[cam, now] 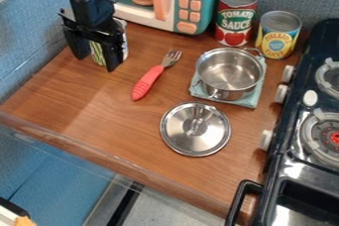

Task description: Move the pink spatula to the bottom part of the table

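My gripper (96, 61) hangs at the upper left of the table, its two fingers apart and pointing down. It is open, in front of a can with a green-striped label (97, 54) that it partly hides. To the right of the gripper, a fork with a pinkish-red handle (147, 83) lies flat on the wooden table (86, 106). Its metal tines point up and to the right, toward the microwave, and the handle end points down and left. The fork and the gripper are apart. I see no spatula shape; this fork is the pink-handled utensil in view.
A steel pot (229, 74) stands on a folded cloth (249, 100) right of the fork, with a round lid (195, 129) below it. Two cans, tomato (235, 17) and pineapple (278, 34), and a toy microwave (190, 4) line the back. The stove (298, 163) borders the right side.
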Robot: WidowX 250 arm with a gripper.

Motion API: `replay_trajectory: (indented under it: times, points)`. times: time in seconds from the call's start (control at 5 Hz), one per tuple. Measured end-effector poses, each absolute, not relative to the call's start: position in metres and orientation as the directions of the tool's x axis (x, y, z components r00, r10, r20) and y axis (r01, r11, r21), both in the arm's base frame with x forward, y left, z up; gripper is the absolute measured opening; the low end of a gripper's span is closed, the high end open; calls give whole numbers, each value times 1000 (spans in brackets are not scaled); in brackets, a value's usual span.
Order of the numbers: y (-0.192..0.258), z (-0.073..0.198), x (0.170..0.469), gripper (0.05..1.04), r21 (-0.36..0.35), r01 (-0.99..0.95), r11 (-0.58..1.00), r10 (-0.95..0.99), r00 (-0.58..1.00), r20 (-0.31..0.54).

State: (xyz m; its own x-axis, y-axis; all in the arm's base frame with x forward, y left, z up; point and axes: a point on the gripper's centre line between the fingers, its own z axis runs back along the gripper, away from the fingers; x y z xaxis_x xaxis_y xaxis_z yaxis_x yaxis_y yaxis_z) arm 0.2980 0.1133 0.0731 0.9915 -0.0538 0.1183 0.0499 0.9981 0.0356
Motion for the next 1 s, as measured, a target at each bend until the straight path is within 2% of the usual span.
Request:
replay_trajectory:
  times: [0.2,0.6,0.8,1.0]
  points:
    - [112,61,297,1000,19,44,999,-45,995,86]
    - [73,25,345,1000,-23,82,996,-80,994,74]
    - [61,12,364,999,-25,94,995,-93,995,43]
    - [60,-1,372,948,-28,100,995,-100,995,-1]
